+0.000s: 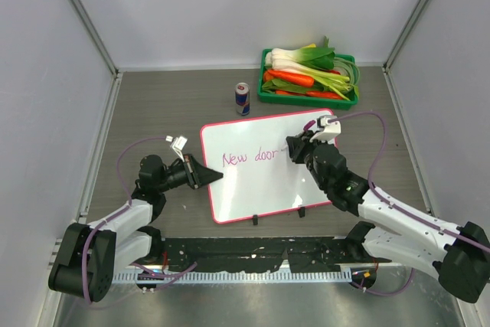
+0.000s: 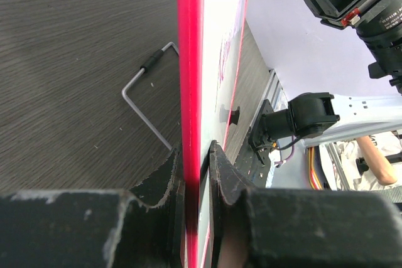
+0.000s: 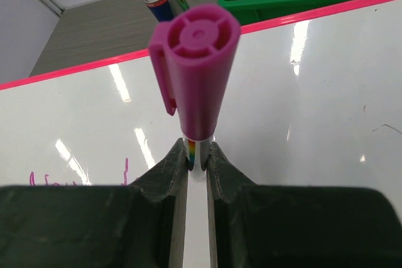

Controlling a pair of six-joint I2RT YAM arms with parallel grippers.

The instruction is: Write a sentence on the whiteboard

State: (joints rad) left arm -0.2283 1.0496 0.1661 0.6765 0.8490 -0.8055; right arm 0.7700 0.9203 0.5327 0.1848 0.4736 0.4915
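The whiteboard (image 1: 264, 181) with its pink-red frame lies mid-table, propped on two black feet. Pink cursive on it reads "New door" (image 1: 249, 157); the rest of the line is blank. My left gripper (image 1: 213, 177) is shut on the board's left edge; the left wrist view shows the red frame (image 2: 190, 61) clamped between the jaws. My right gripper (image 1: 294, 145) is shut on a marker (image 3: 198, 73) with a magenta cap on its back end, held over the board just right of the writing. The marker tip is hidden in the right wrist view.
A drink can (image 1: 242, 99) stands behind the board. A green tray (image 1: 267, 94) of vegetables sits at the back right. A bent wire stand (image 2: 143, 101) shows under the board. Grey walls enclose three sides.
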